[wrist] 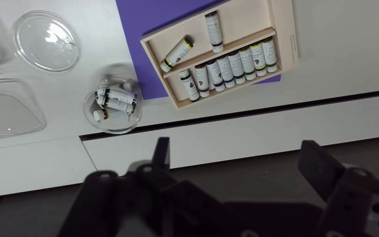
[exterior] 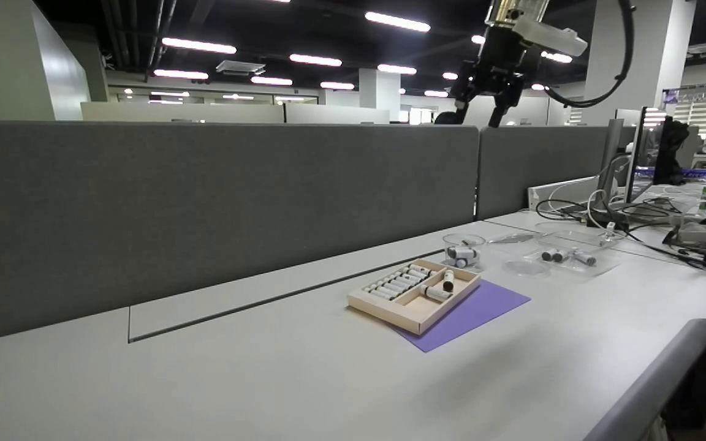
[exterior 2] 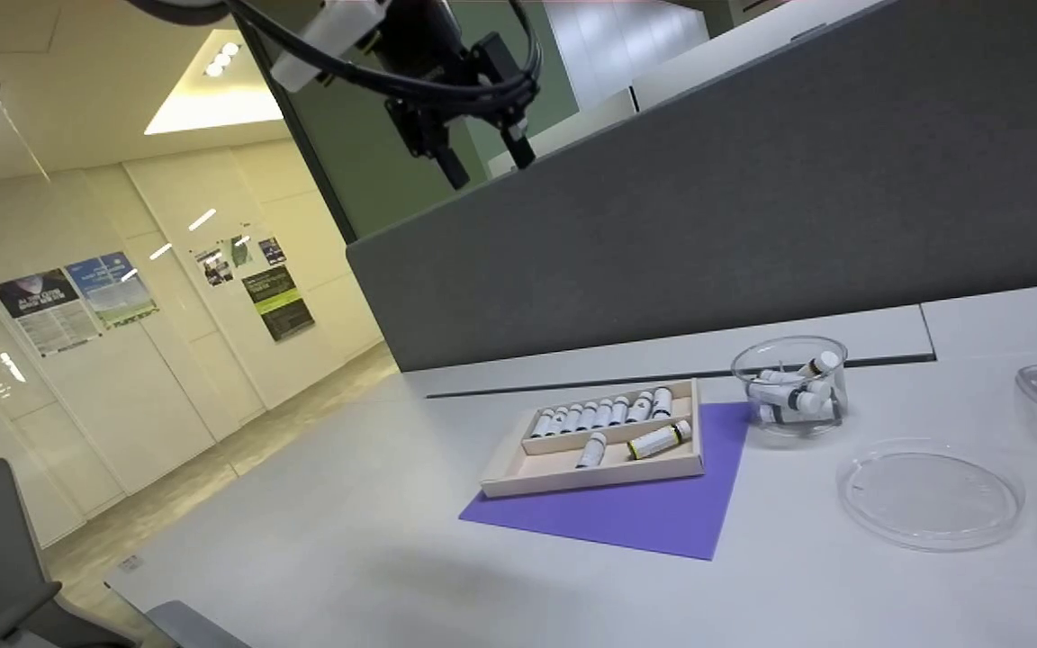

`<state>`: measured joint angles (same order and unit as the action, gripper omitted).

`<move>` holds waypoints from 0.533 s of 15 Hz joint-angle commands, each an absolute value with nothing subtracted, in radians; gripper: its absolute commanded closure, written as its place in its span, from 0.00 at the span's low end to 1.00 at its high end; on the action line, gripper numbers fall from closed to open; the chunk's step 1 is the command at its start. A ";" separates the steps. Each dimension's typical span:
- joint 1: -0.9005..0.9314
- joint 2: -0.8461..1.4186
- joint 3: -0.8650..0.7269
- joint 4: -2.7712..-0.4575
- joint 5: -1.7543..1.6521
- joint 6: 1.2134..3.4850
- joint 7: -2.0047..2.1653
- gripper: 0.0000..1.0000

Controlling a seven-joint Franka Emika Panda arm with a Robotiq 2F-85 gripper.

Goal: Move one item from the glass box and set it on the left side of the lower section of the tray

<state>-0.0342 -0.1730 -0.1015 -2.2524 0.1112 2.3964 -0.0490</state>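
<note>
The beige tray (exterior: 383, 310) lies on the table, and also shows in an exterior view (exterior 2: 590, 484) and the wrist view (wrist: 245, 19). Its back section holds a row of several white-labelled vials (exterior 2: 604, 414). Its front section holds two vials (exterior 2: 590, 450), one tilted. The glass box (exterior: 603, 264) is low and clear with a few dark-ended vials (exterior: 567, 256) inside; the wrist view shows only part of it at the left edge. My gripper (exterior: 478, 119) is open and empty, high above the table, also in an exterior view (exterior 2: 491, 169) and wrist view (wrist: 236, 144).
A round glass jar (exterior 2: 789, 340) with several vials stands beside the tray. A round clear lid (exterior 2: 931, 495) and a rectangular clear lid (wrist: 10, 110) lie nearby. A purple sheet (exterior 2: 608, 526) is under the tray. A grey partition (exterior: 236, 196) runs behind. Cables (exterior: 641, 217) lie beyond the box.
</note>
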 commanded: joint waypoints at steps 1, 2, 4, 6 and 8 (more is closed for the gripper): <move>-0.041 -0.129 -0.089 -2.217 0.117 2.394 -0.046 0.00; -0.041 -0.100 -0.086 -2.194 0.118 2.394 -0.043 0.00; -0.042 -0.086 -0.086 -2.178 0.119 2.390 -0.042 0.00; -0.042 -0.091 -0.087 -2.174 0.119 2.381 -0.041 0.00; -0.042 -0.094 -0.087 -2.172 0.119 2.379 -0.041 0.00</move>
